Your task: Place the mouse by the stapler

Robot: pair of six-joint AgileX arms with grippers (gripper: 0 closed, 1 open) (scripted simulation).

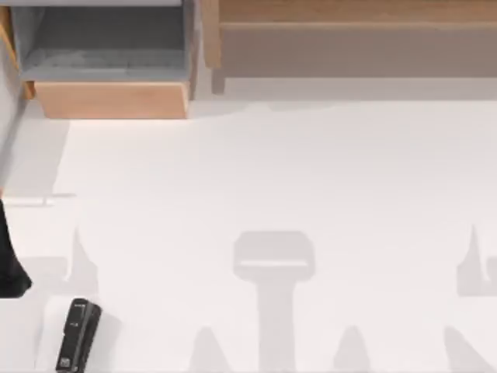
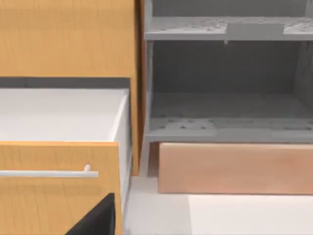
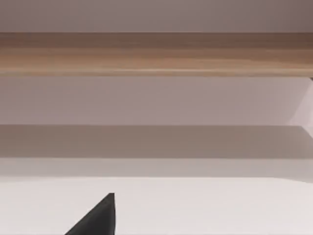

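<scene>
The stapler (image 1: 78, 334) lies flat on the white table (image 1: 311, 179) in the near-left corner of the top view, its long axis running almost straight toward and away from the cabinet side, tipped slightly so that the far end leans a little to the right; the end with the small white label is the near one, close to the bottom edge of the picture. The mouse cannot be placed from these pictures, so the relation that matters most, which way it lies from either gripper, cannot be told. A dark part of the left arm (image 1: 11, 264) stands at the table's left edge just beyond the stapler, which makes the left arm plainly the nearer one to the goal spot, while the right arm is well apart from it. In the left wrist view a black corner of the left gripper (image 2: 98, 220) points toward an open wooden drawer (image 2: 58, 122) with a pale bar handle (image 2: 49, 173) and, beside it, a grey shelf unit (image 2: 225, 98). In the right wrist view a like black tip of the right gripper (image 3: 98, 218) faces a long wooden shelf (image 3: 156, 54). Whether either gripper's jaws are spread or pressed together cannot be told. As a judgement, the mouse still has to be found, perhaps in the drawer, before it can be set alongside the stapler's long side.
</scene>
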